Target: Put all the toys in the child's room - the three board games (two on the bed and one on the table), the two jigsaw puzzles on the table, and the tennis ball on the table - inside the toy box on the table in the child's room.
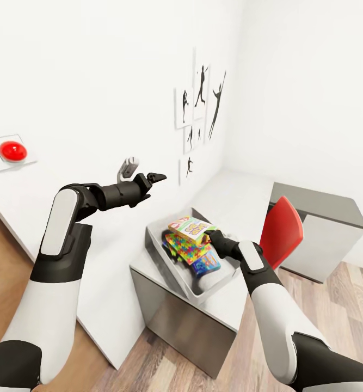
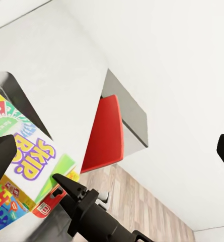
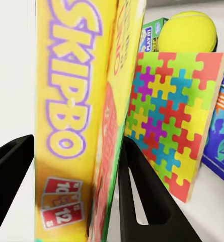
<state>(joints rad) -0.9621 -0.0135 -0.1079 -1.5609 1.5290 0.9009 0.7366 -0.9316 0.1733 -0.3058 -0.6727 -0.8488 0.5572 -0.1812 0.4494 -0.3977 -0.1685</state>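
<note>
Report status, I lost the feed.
Right gripper shut on Skip-Bo game over toy box. Left gripper open, empty. Puzzle, ball boxed. Nothing blocking.

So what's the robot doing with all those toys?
It is packing toys into the grey toy box on the table. Its right tool is over the box, closed on a yellow Skip-Bo game box. A colourful jigsaw puzzle, a tennis ball and a blue game box are already inside. The left tool hangs open and empty in front of the white wall. A red chair stands by the table.
</note>
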